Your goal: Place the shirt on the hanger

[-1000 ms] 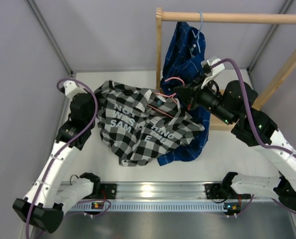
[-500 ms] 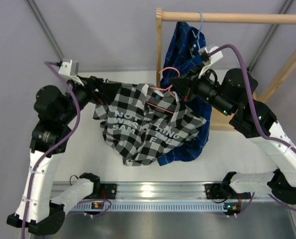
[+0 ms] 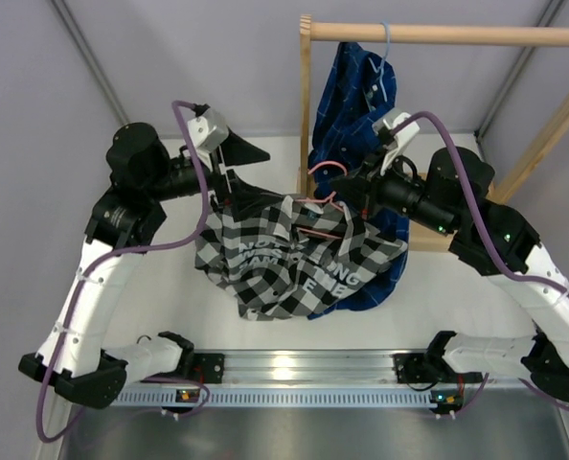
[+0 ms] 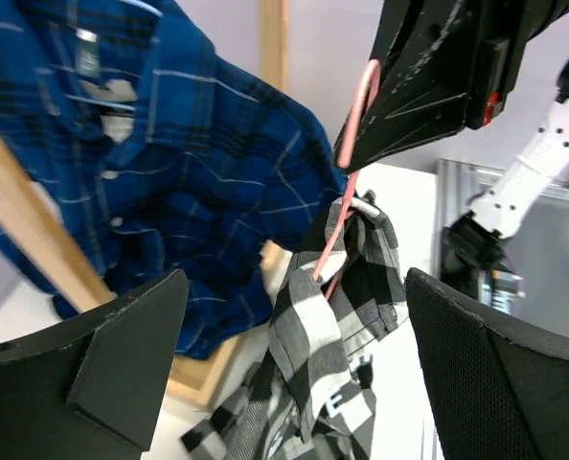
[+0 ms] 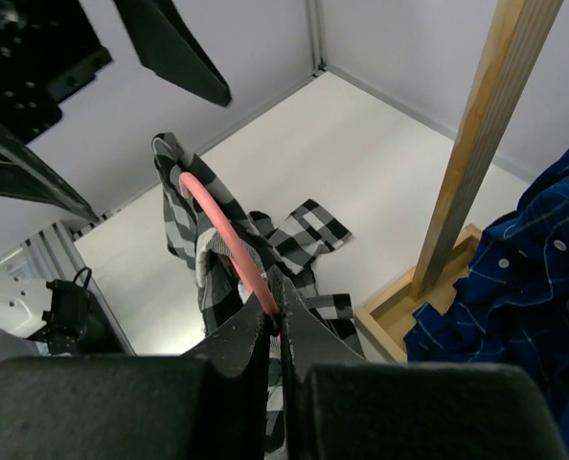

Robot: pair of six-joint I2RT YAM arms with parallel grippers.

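Note:
The black-and-white check shirt (image 3: 294,257) hangs bunched from the pink wire hanger (image 3: 315,228), its lower part resting on the table. My right gripper (image 3: 342,192) is shut on the hanger wire just below the hook; in its wrist view the closed fingertips (image 5: 277,309) pinch the pink wire (image 5: 219,222) above the shirt (image 5: 181,222). My left gripper (image 3: 238,172) is open beside the shirt's left shoulder. In the left wrist view its jaws (image 4: 294,383) stand wide with shirt cloth (image 4: 332,321) hanging between them but untouched, below the hanger (image 4: 348,203).
A dark blue plaid shirt (image 3: 356,91) hangs on a light blue hanger (image 3: 385,48) from the wooden rail (image 3: 457,34). The rack's post (image 3: 306,96) and base (image 3: 421,235) stand just behind the grippers. Grey walls close in both sides.
My left arm rose from low on the left and swung right to the shirt's shoulder, and its gripper opened. The shirt gathered closer under the hanger; the right gripper kept its hold.

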